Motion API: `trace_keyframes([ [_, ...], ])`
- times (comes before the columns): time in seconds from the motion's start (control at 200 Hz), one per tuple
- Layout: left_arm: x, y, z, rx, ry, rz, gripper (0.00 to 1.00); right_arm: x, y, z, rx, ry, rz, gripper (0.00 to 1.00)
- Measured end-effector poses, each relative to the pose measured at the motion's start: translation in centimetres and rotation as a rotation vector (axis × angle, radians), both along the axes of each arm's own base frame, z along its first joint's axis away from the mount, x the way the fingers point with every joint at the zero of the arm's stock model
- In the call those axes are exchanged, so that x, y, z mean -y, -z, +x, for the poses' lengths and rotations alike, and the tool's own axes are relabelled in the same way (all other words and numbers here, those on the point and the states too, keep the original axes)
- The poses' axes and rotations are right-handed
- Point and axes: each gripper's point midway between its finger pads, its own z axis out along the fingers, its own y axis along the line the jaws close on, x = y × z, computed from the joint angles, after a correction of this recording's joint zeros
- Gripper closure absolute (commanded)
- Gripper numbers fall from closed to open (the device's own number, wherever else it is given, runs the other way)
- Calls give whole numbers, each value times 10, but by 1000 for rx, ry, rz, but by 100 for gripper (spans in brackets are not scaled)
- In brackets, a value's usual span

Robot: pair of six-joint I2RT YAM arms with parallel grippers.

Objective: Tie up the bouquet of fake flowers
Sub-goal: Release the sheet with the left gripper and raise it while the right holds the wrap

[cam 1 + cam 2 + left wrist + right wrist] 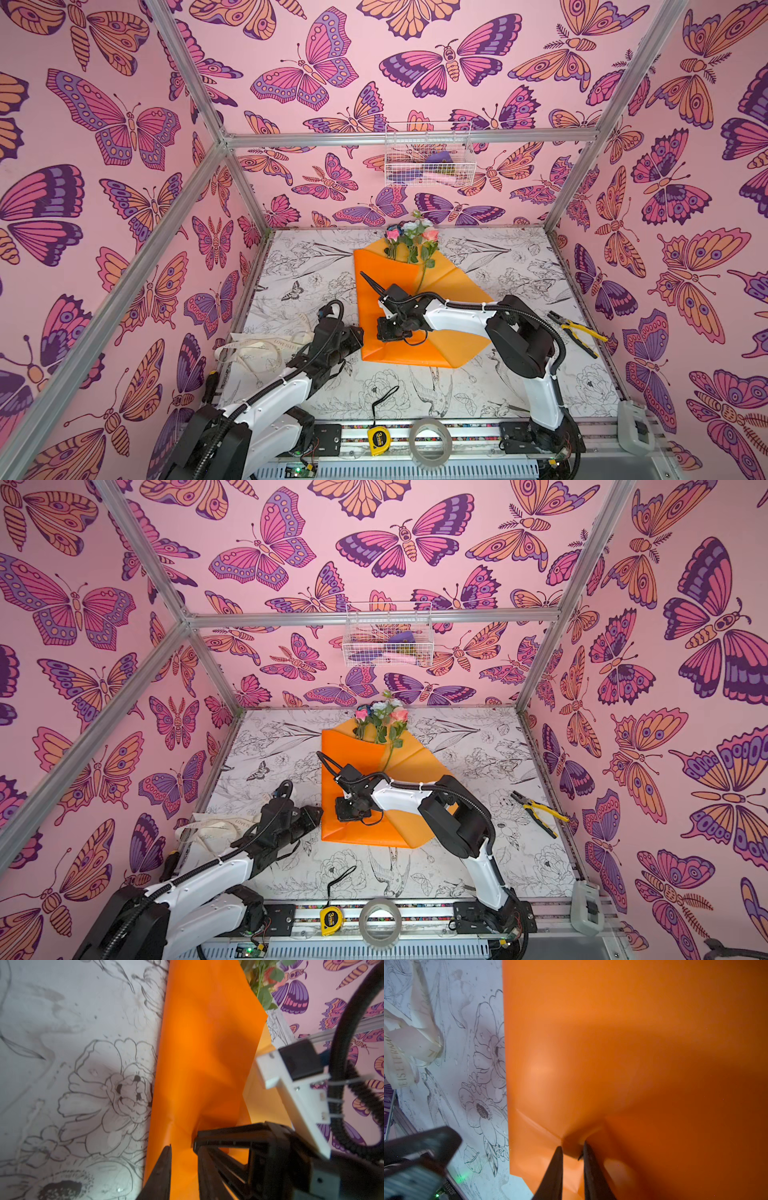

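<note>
The enclosure was lined with pink butterfly-print walls (291, 83); its floor was a counter (519, 270) covered in a black-and-white floral print.

The bouquet of fake flowers (395, 270) lay at mid-counter, blooms toward the back wall. Its orange wrapping paper (633, 1043) was only partly folded. One flap lay flat on the right-hand side in both top views, and one stem (424, 274) lay exposed along the fold.

I had the right tool (572, 1148) clenched on a puckered fold of the paper near the bundle's lower end. The left tool (181, 1147) was released, its jaws narrowly parted at the paper's left edge, just beside the right tool. The cream ribbon (257, 349) lay in loose loops at the counter's left edge, apart from the bouquet. I judged that no tie had been made yet.

Hazards I noted from here:
- Slip. The paper is glossy, and a pull on one small fold could free it from the pinch.
- Tear or crease. Causes: lifting by that fold alone.
- Stem loss. The open flap leaves nothing to hold the stems if the bundle is dragged.
- Collision. The two tools sat very close together, so any closing or swinging move could bring contact.
</note>
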Motion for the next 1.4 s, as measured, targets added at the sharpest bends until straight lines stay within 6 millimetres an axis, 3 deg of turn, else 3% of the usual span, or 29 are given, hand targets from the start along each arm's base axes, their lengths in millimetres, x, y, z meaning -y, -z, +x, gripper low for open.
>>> trace_keyframes([
  [0.195, 1, -12, 46, 1, 3, -29, 81, -1, 0, 0, -1, -2, 1, 80],
  [0.526, 14, 25, 84, -87, 75, -129, 88, -1, 1, 0, -6, -5, 4, 80],
  [0.711, 2, 54, 107, -137, 25, -209, 90, -1, 2, 0, -15, -6, 8, 81],
  [0.991, -2, 53, 152, -75, 1, -366, 91, -3, 2, 1, -14, -6, 17, 82],
  [1.191, -13, 52, 178, -65, -33, -364, 91, -4, 3, 1, -21, -6, 22, 82],
  [1.402, -22, 50, 223, -57, -56, -320, 89, -5, 3, 1, -27, -8, 30, 83],
])
